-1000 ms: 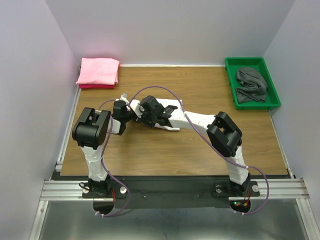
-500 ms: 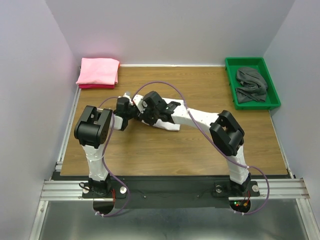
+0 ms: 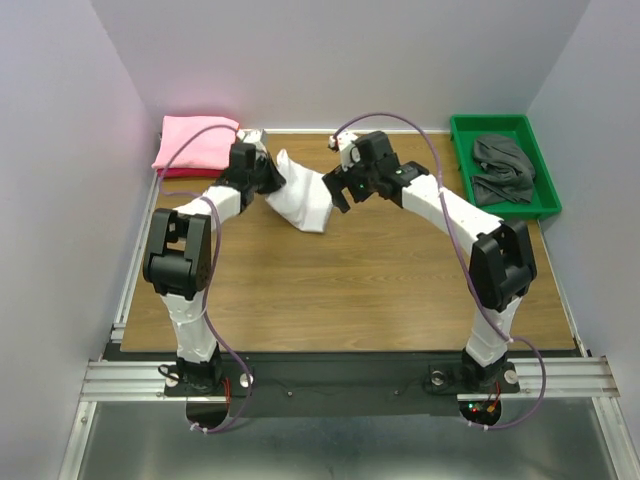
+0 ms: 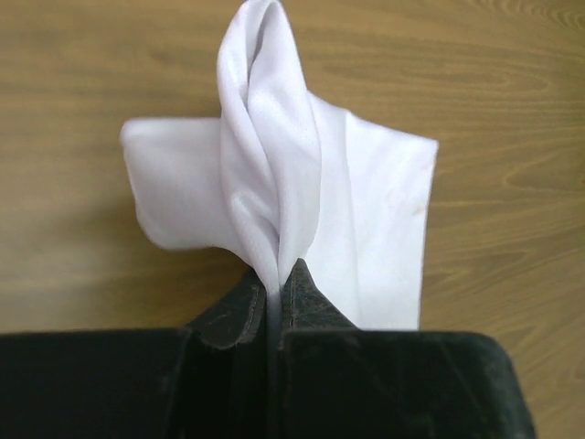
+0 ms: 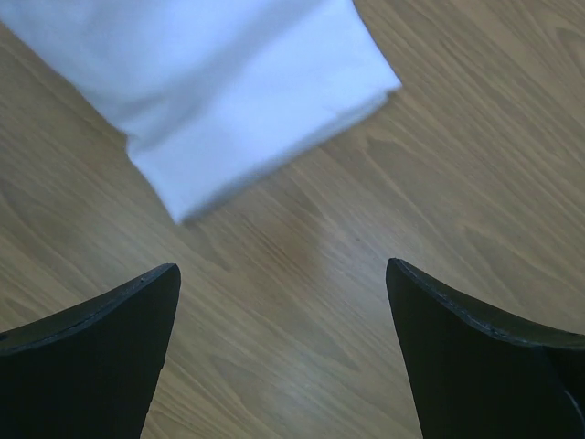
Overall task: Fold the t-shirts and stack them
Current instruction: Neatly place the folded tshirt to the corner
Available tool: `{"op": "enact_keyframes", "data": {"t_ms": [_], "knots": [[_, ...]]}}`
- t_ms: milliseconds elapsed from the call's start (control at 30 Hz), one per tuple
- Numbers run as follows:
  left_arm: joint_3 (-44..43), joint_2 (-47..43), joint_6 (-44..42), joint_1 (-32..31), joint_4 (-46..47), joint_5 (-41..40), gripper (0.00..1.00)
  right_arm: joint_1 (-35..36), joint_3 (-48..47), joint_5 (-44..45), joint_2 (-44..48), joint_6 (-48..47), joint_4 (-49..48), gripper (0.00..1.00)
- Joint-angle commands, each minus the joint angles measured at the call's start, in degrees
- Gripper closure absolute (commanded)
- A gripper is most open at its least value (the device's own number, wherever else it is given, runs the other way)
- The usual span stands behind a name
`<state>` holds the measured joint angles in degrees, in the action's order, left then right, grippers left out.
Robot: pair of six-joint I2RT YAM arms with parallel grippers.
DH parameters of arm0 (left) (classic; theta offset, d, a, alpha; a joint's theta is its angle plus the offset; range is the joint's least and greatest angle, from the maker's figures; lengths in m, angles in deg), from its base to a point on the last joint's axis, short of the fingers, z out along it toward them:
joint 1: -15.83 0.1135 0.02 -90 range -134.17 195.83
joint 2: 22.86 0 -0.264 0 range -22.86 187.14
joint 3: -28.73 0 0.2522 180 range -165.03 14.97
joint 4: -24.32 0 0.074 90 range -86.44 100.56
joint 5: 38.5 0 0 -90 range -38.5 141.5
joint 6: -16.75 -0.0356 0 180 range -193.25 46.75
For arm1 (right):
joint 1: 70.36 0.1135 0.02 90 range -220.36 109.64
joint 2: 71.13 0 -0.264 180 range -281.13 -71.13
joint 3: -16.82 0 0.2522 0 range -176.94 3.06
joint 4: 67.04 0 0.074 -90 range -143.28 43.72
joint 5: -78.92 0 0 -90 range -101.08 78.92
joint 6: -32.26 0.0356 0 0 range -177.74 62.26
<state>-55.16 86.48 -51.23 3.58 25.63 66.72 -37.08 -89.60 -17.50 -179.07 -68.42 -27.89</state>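
Hanging from the left claw: white t-shirt, folded into a compact packet, one bunched ridge of cloth pinched tight between the clenched tips. Seen in the left wrist view as a narrow white fold rising out of the left claw, with broader layers of the white t-shirt spread behind it over wood grain. Located toward the far left of the surface, tilted, upper end at the claw, lower corner toward the middle of the wood; contact with the surface not determinable.

Just right of the cloth: right claw, released, gripping nothing. Confirmed in the right wrist view: right claw with both dark tips wide apart over bare wood, folded edge of the white t-shirt beyond them, touching neither.

Just left of the left claw, at the far left corner: pink stack of folded cloth, darker red layer at the bottom.

Well apart, at the far right corner: green tray, holding crumpled grey garments.
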Motion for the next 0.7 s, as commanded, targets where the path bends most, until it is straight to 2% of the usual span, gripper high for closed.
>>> {"op": "enact_keyframes", "data": {"t_ms": [0,167,333,500,667], "knots": [[-11.8,0.9,-15.6,3.0,-7.7,-3.2,1.0,-1.5,1.6,-1.1,3.5,0.7,1.9,0.0],[-26.4,7.7,-21.7,8.6,-12.6,2.4,1.0,-2.8,3.5,-0.8,4.0,0.7,1.9,0.0],[-38.7,13.5,-26.7,11.0,-14.9,2.8,1.0,-3.0,4.4,-1.0,3.6,0.9,1.7,0.0],[-47.5,17.3,-28.9,11.8,-16.2,3.0,1.0,-3.0,5.0,-1.8,3.4,1.1,1.7,0.0],[-51.0,16.9,-29.5,11.8,-16.4,2.9,1.0,-3.0,5.6,-1.6,3.6,1.0,1.8,0.0]]}}
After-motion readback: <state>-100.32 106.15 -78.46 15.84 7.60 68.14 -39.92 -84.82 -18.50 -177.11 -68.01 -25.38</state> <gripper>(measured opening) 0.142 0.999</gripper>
